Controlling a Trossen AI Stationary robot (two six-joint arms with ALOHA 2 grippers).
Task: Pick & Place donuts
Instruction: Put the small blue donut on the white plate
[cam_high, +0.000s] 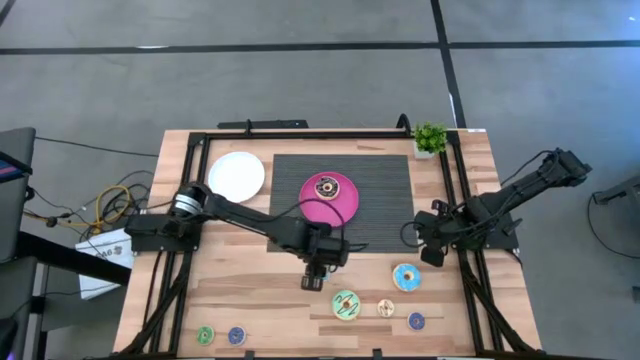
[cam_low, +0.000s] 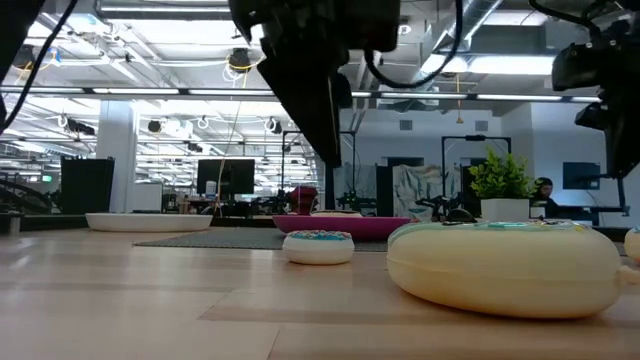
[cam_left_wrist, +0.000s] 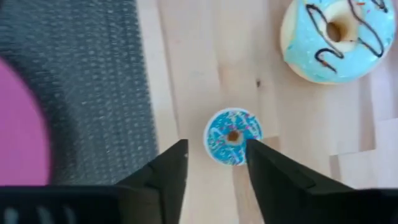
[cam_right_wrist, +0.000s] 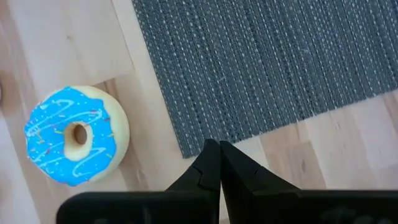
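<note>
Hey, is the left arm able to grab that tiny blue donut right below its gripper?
Probably yes. The left gripper hangs open just above the tiny blue donut, which lies flat on bare wood between the fingers. Nothing crowds it: the mat and the larger light blue donut sit clear.

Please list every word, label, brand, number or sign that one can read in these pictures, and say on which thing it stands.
None can be read.
A white paper left of the table bears dark print, too small to read.
The donuts, the pink plate and the white plate carry no writing.
</note>
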